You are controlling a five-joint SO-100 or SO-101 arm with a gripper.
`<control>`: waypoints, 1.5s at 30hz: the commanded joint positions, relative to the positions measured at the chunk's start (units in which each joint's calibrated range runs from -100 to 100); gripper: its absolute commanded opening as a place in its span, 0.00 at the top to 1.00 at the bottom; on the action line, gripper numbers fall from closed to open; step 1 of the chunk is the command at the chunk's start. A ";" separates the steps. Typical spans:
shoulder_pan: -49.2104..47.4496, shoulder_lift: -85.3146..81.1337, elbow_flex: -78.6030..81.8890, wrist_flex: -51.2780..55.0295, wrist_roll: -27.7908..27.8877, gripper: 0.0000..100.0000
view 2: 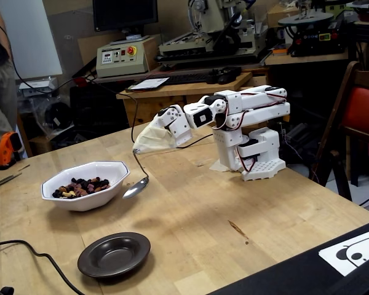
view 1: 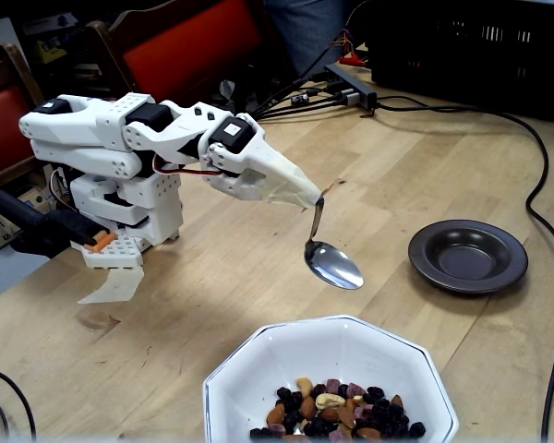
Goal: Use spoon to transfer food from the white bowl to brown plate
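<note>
The gripper [view 1: 316,197] has its fingers pressed together on the tip of the spoon [view 1: 331,263] handle, and the spoon hangs bowl-down, empty, above the bare table [view 1: 425,157]. Taking the white bowl [view 1: 258,369] as landmark: the spoon hovers just outside its rim on the arm's side, not touching it; the food [view 1: 337,413], a heap of nuts, raisins and dried fruit, lies in the bowl's floor on the side away from the arm; the brown plate [view 1: 466,256], empty, sits well apart from the bowl. The other fixed view shows the same layout, the spoon [view 2: 136,187] beside the bowl [view 2: 83,198] and the plate [view 2: 114,254] nearer the camera.

The step in hand appears to be the approach for a scoop. It would likely go best if the spoon cleared the rim first, dipped behind the heap, and came up level.

The surface is pale, scuffed wooden planking crossed by a black cable [view 1: 540,212]. Around it stand red-cushioned chairs [view 1: 189,46] and workshop benches with machinery [view 2: 215,40].
</note>
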 commanded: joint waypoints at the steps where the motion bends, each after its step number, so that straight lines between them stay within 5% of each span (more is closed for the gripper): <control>1: -0.10 -0.09 0.34 0.07 0.20 0.98; 45: -0.33 -0.69 0.34 0.07 0.00 0.98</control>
